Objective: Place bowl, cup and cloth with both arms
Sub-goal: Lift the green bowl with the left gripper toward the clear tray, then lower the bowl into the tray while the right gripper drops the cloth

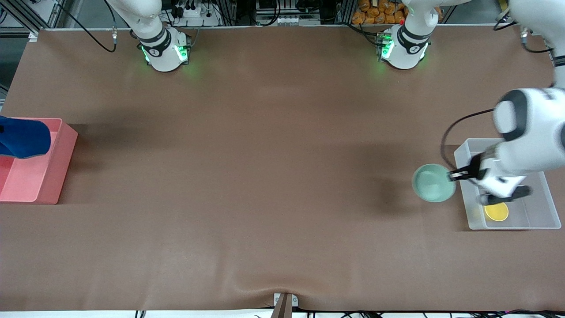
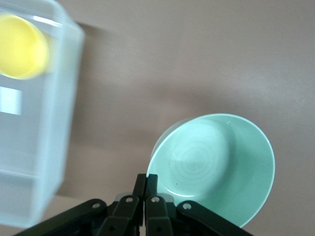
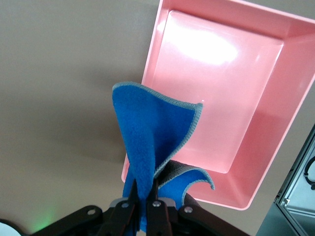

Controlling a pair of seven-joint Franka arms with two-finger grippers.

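Note:
The pale green bowl (image 1: 434, 183) hangs tilted over the table, just beside the clear bin (image 1: 545, 191). My left gripper (image 1: 454, 176) is shut on its rim. In the left wrist view the fingertips of the left gripper (image 2: 146, 179) pinch the edge of the bowl (image 2: 221, 162). The yellow cup (image 1: 496, 211) stands in the clear bin, at its end nearer the front camera, and the left wrist view also shows the cup (image 2: 19, 46). The blue cloth (image 1: 23, 137) hangs over the pink bin (image 1: 65, 148). My right gripper (image 3: 145, 186) is shut on a fold of the cloth (image 3: 152, 132).
The pink bin (image 3: 256, 128) sits at the right arm's end of the table, and nothing shows in it. The clear bin (image 2: 59, 123) sits at the left arm's end. A wide brown tabletop lies between them. The arm bases (image 1: 165, 48) (image 1: 404, 46) stand along the table's edge farthest from the front camera.

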